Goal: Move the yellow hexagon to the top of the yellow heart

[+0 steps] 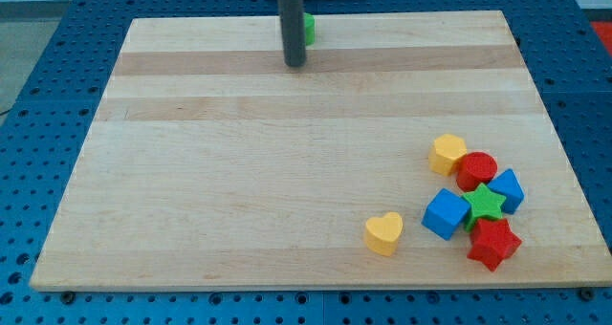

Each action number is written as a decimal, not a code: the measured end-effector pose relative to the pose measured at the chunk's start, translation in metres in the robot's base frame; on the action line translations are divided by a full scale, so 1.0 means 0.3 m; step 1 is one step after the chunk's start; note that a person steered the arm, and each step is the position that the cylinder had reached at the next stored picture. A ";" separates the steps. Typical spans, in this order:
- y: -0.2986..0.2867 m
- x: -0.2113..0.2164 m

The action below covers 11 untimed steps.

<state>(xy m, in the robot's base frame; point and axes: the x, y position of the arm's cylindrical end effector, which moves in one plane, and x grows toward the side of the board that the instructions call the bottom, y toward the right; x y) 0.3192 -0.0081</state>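
My tip [295, 64] (a bare rod, so nothing to spread or pinch) sits far up-left of the yellow hexagon [447, 154], which lies up-right of the yellow heart [383, 233], touching the red cylinder [476, 170].

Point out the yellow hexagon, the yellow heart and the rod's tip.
yellow hexagon [447, 154]: camera view, top face.
yellow heart [383, 231]: camera view, top face.
my tip [295, 63]: camera view, rod's very end.
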 end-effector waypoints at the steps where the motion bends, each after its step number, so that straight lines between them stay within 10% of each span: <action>1: 0.311 0.085; 4: 0.711 0.493; 7: 0.356 0.643; 11: 0.355 0.465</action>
